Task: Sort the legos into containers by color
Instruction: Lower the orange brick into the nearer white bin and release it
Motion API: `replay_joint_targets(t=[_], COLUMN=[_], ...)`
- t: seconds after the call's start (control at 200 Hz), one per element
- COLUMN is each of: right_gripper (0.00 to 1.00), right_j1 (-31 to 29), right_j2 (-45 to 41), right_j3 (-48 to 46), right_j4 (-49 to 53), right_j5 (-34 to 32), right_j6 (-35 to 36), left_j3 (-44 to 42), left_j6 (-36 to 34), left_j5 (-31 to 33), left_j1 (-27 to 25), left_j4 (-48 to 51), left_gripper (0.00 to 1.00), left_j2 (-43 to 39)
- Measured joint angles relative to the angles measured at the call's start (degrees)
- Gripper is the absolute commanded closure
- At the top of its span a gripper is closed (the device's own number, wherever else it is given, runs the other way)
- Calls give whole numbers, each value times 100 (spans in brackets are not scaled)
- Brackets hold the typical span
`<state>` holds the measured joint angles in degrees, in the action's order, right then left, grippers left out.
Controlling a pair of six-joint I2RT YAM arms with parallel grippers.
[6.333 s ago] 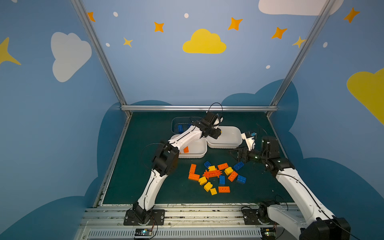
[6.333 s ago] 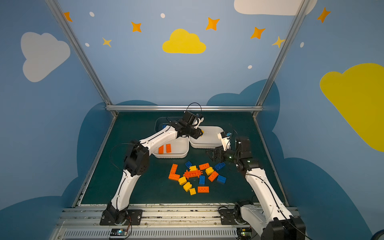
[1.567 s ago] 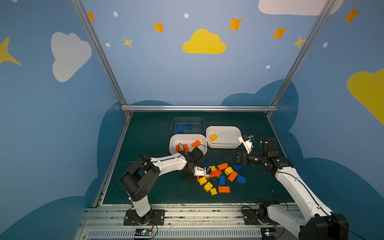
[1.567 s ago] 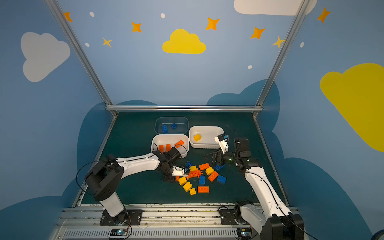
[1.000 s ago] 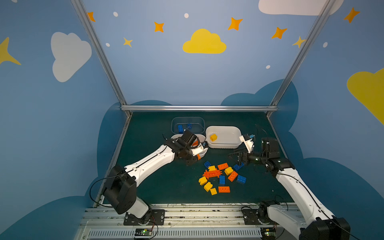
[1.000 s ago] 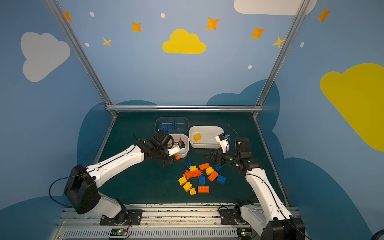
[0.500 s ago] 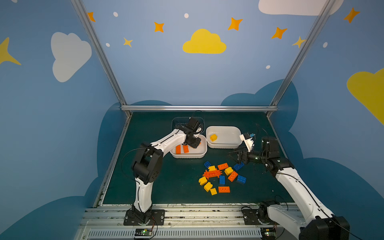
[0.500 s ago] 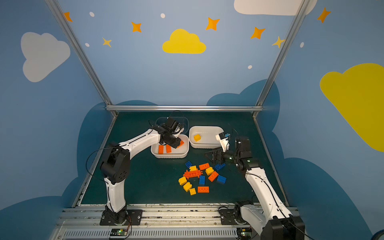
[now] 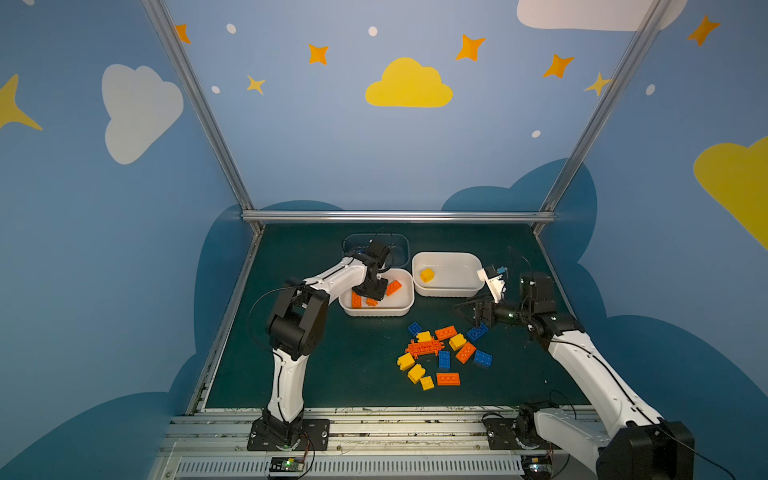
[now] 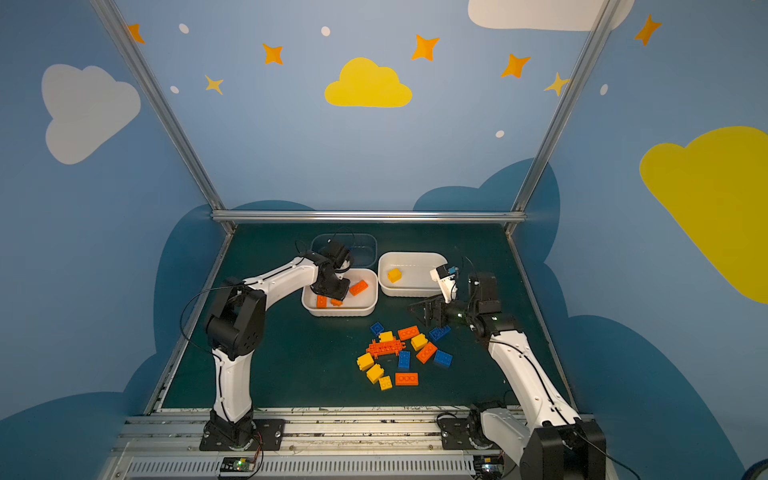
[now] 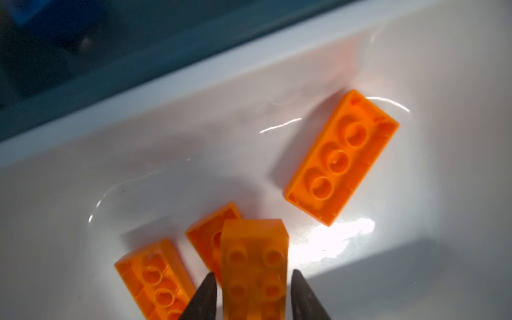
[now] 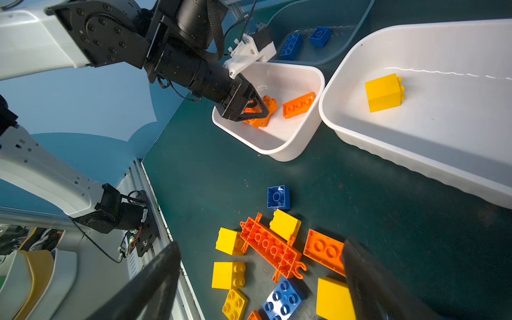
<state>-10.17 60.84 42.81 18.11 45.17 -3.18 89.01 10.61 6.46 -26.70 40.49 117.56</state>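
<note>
Orange brick point(image 11: 255, 249) loose in part-open left pincer point(image 11: 252, 277) over tub point(image 11: 415, 69); right pincer point(image 12: 260, 248) wide, empty.

This is looking like a robotics lab, with a closed test cell set up inside it. Two white-and-black robot arms, the left arm point(image 9: 286, 374) and the right arm point(image 9: 590, 365), are standing bolted to a slotted metal rail point(image 9: 415, 428) along the front of a bench point(image 9: 332, 374) that is wearing a dark green mat. Bare aluminium posts point(image 9: 199, 104) are framing the cell, and blue walls point(image 9: 311, 145) painted with clouds and stars are closing it in. A small circuit board point(image 9: 286, 465) is glowing green below the rail, and toy bricks point(image 9: 448, 379) and plastic tubs point(image 9: 449, 293) are lying on the mat.
</note>
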Motion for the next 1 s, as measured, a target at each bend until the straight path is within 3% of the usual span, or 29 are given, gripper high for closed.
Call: replay_joint_targets(t=[0.22, 0.475, 0.576, 1.001], right_gripper=[10, 10, 10, 10], right_j1=[0, 0, 0, 0], right_j2=[33, 22, 15, 33], right_j3=[0, -42, -101, -116], right_j4=[-7, -35, -39, -74], right_j5=[33, 35, 33, 35], right_j6=[22, 22, 20, 42], left_j3=[48, 42, -74, -234], left_j6=[131, 671, 750, 319], left_j5=[-275, -1561, -1784, -911], left_j1=[81, 105, 120, 164], left_j4=[155, 125, 125, 291], left_gripper=[42, 37, 36, 35], left_j2=[-138, -1027, -1156, -426])
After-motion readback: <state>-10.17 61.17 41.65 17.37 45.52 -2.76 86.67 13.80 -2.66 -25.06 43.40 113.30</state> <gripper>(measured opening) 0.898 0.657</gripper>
